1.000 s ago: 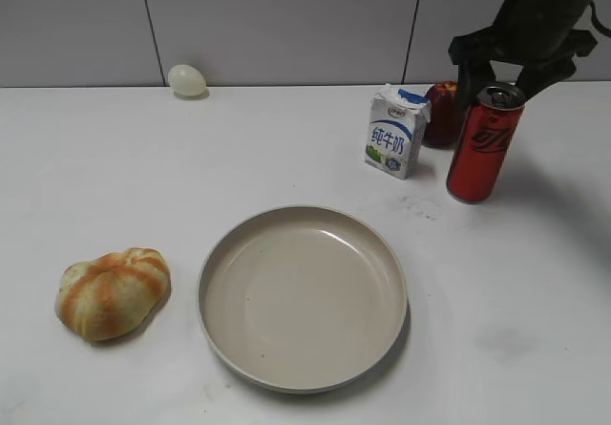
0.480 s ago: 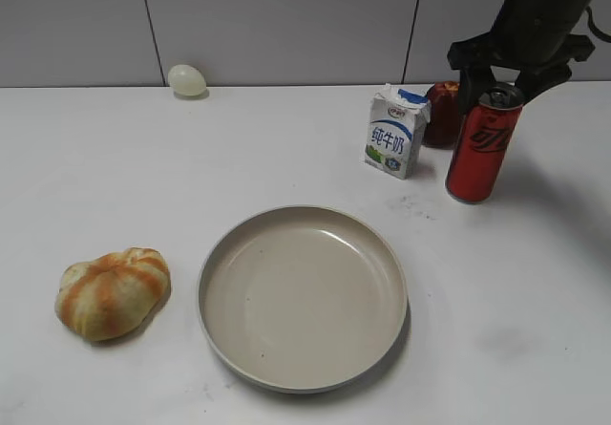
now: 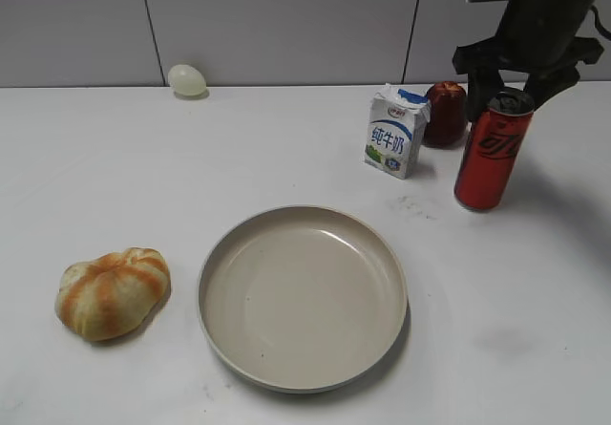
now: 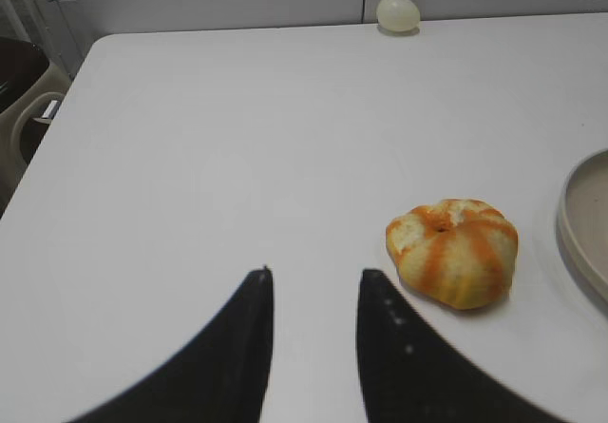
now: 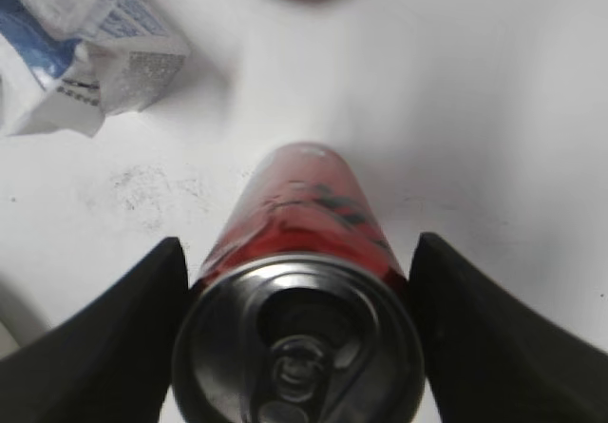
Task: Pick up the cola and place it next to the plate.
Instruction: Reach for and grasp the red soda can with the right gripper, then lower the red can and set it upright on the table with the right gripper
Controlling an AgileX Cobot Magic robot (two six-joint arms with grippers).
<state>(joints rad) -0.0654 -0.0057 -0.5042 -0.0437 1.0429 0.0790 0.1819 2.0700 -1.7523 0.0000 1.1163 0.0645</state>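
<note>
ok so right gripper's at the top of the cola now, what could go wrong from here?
1. The right gripper brackets only the cola near its rim; the can already leans, so a high grasp could let it swing or slip.
2. The milk carton and apple stand just left of it; a tilted can or finger could knock them.
3. Set down too near the plate, its base could catch the raised rim and topple.

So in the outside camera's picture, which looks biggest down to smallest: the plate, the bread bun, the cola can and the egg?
Largest to smallest as they look:
1. plate
2. bread bun and cola can, too alike in area to rank
3. egg, though it sits farthest back
</note>
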